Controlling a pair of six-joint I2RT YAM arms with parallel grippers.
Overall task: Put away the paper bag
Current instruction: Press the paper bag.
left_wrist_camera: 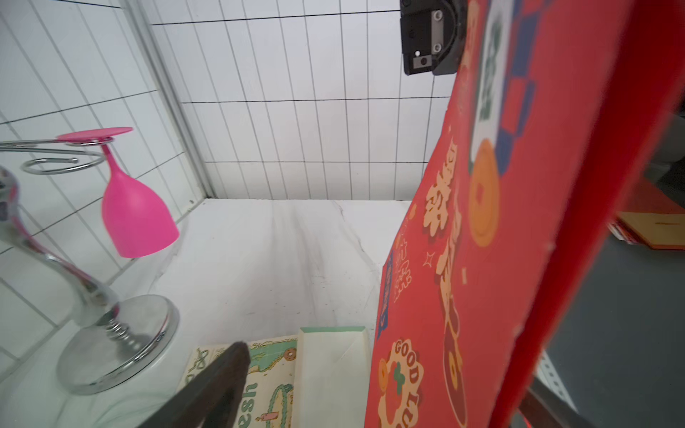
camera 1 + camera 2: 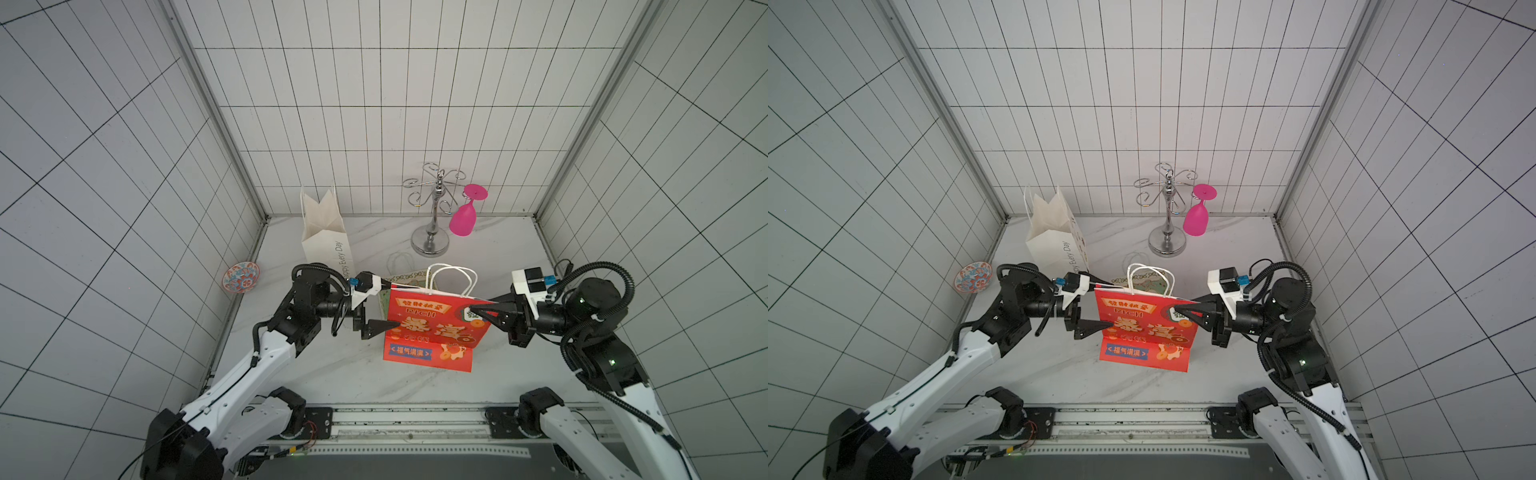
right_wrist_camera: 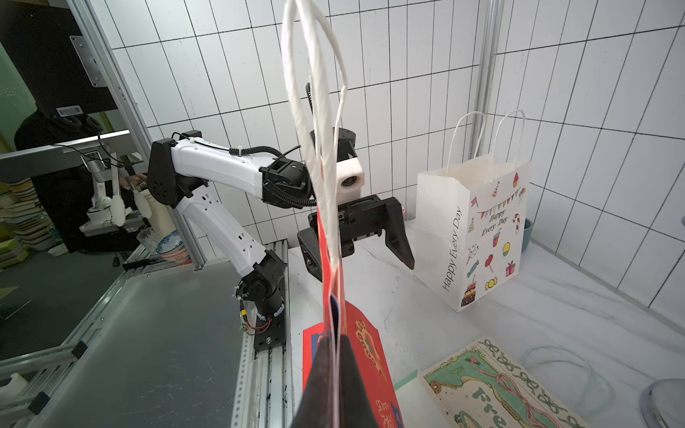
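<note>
The red paper bag (image 2: 432,328) stands up thin and flat near the middle of the table (image 2: 332,374), with its bottom flap seeming to rest on the top. It stays up because the right gripper (image 2: 471,311) is pinched tight on its top right corner. The left gripper (image 2: 394,303) is wide open and holds nothing, with one finger on the far side of the bag's left edge and one on the near side, so I think it is set to pinch that edge and help lay the bag on the flat bag (image 2: 409,277) just behind it.
</note>
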